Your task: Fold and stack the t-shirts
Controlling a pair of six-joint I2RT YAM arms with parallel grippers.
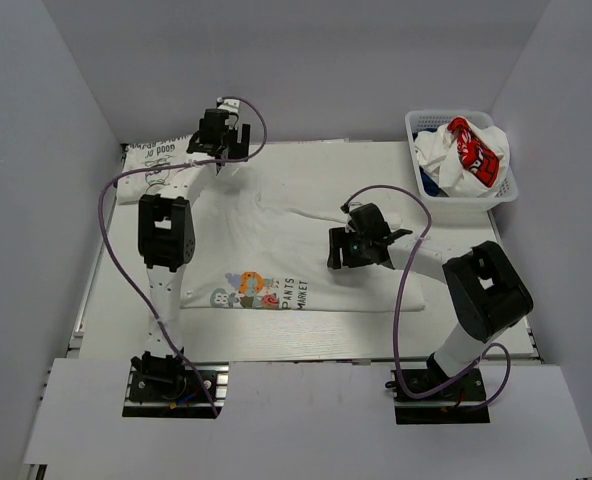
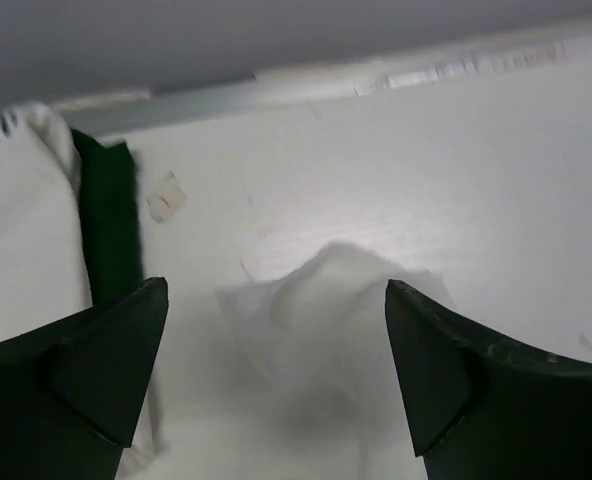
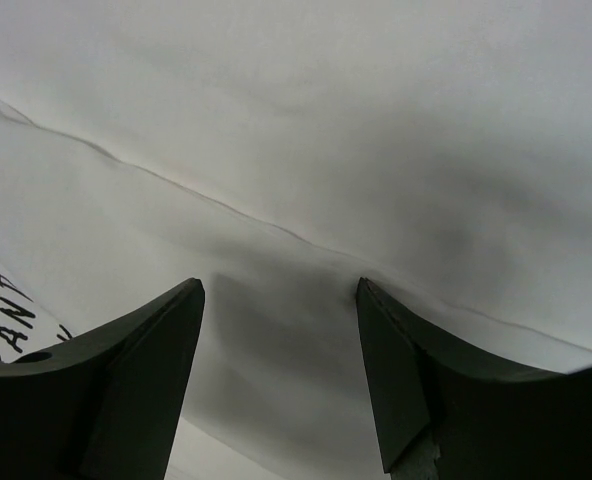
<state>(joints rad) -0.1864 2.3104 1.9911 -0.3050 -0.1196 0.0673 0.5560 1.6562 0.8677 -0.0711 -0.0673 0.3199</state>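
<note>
A white t-shirt with a colourful cartoon print lies spread over the middle of the table. My right gripper stands open low over its right half, tips astride a crease in the cloth. At the far left my left gripper is open above a raised corner of the same white cloth, not holding it. A folded white tee with a black line drawing lies beside it, a dark cloth edge along its side.
A white lattice basket at the far right holds crumpled tees, one white with a red patch, and some blue cloth. White walls close in the table on three sides. A purple cable loops off the left arm.
</note>
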